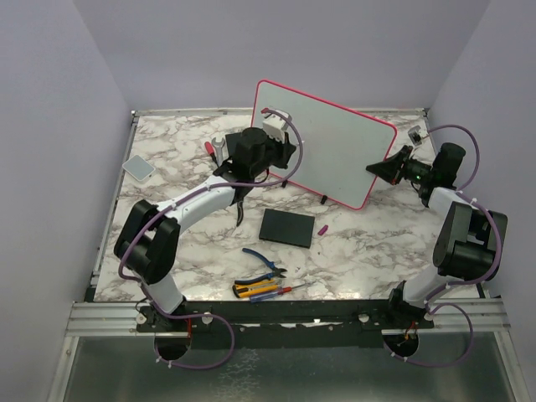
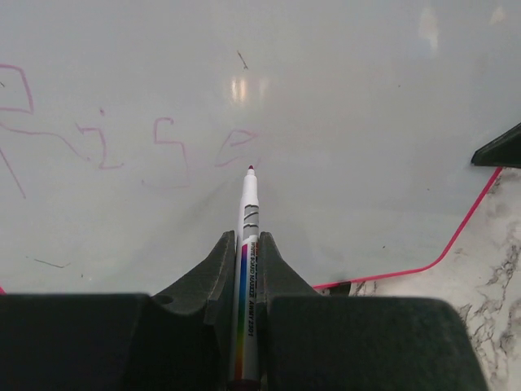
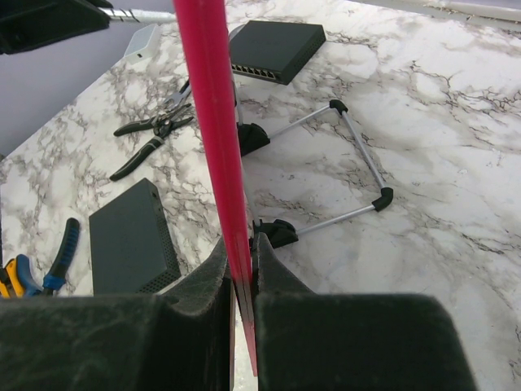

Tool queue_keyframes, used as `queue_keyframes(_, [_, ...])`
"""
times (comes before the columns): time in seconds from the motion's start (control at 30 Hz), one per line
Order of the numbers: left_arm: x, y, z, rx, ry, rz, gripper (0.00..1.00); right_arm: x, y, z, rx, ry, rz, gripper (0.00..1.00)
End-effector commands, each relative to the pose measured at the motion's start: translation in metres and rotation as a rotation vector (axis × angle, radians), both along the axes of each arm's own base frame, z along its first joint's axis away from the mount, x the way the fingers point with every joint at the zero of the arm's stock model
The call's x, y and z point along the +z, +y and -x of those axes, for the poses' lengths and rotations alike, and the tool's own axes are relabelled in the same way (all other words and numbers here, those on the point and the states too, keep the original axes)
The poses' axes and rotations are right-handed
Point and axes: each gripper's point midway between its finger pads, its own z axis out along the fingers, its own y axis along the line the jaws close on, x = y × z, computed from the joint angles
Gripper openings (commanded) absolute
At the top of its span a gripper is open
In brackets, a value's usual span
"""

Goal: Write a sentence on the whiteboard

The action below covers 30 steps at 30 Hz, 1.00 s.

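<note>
The whiteboard (image 1: 335, 146), pale with a pink-red frame, stands tilted at the back of the table. My left gripper (image 2: 247, 244) is shut on a white rainbow-striped marker (image 2: 248, 208). The marker's red tip points at the board's surface (image 2: 350, 98), just below and right of the last letter. Whether the tip touches, I cannot tell. The sentence (image 2: 102, 147) shows as thin pink letters across the left half of the left wrist view. My right gripper (image 3: 242, 252) is shut on the board's red frame edge (image 3: 207, 122) at its right side. From above, the left gripper (image 1: 280, 152) is at the board's left part and the right gripper (image 1: 381, 167) at its right edge.
A flat black slab (image 1: 287, 227) lies in front of the board, with a small pink cap (image 1: 322, 228) beside it. Blue pliers (image 1: 266, 261) and screwdrivers (image 1: 264, 290) lie near the front edge. A grey pad (image 1: 138, 167) sits far left. The board's wire stand (image 3: 358, 163) rests behind it.
</note>
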Motion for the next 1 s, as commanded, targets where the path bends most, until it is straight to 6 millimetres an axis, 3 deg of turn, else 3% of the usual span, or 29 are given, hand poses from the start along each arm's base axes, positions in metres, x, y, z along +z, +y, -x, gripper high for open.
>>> queue_keyframes(0.0, [0.03,0.006,0.013,-0.013,-0.054,0.015,0.0,-0.026,-0.006,-0.005,-0.076,0.078,0.02,0.01])
queue_keyframes(0.43, [0.029,-0.012,0.015,-0.068,-0.046,0.025,0.0,-0.027,-0.006,-0.006,-0.075,0.085,0.015,0.01])
queue_keyframes(0.97, [0.012,-0.034,0.007,-0.102,-0.022,0.007,0.0,-0.028,-0.006,-0.006,-0.075,0.085,0.017,0.01])
